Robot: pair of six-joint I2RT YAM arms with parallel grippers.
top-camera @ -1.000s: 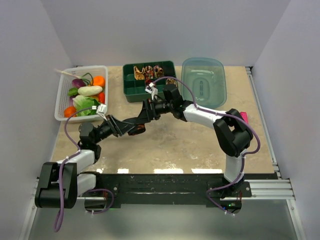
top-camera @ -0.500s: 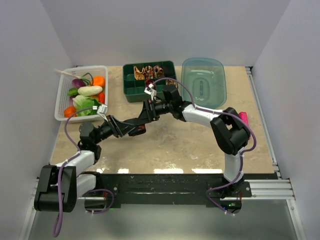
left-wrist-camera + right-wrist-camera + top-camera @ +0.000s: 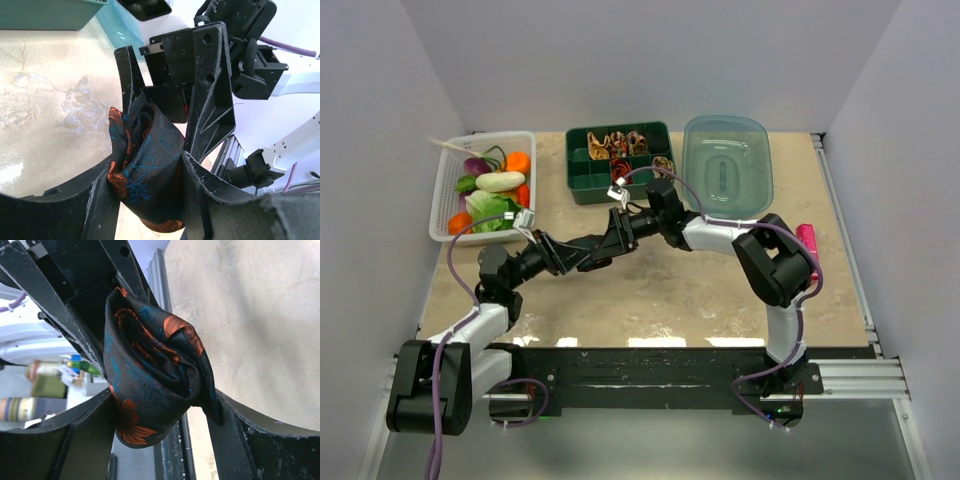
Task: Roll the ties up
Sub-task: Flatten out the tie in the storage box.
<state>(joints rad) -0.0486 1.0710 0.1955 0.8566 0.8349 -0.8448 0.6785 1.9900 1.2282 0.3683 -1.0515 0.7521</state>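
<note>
A dark tie with orange and blue flowers, rolled into a coil (image 3: 150, 165), hangs above the table's middle (image 3: 601, 261). My left gripper (image 3: 150, 172) is shut on it, one finger pressed into each side. My right gripper (image 3: 162, 400) comes in from the opposite side and crosswise. Its fingers (image 3: 95, 425) touch the same coil (image 3: 155, 370) on both flanks. From above, the two grippers meet nose to nose, left (image 3: 596, 257) and right (image 3: 610, 243). Several other rolled ties (image 3: 620, 145) lie in a green tray (image 3: 582, 182).
A white basket (image 3: 448, 190) of toy vegetables stands at the back left. A clear teal container (image 3: 728, 165) sits right of the green tray. A pink bar (image 3: 808, 240) lies at the right, beside the right arm.
The right gripper has slid frontward onto the coil and narrowed its jaws around it. The left gripper keeps its hold and has barely moved.
</note>
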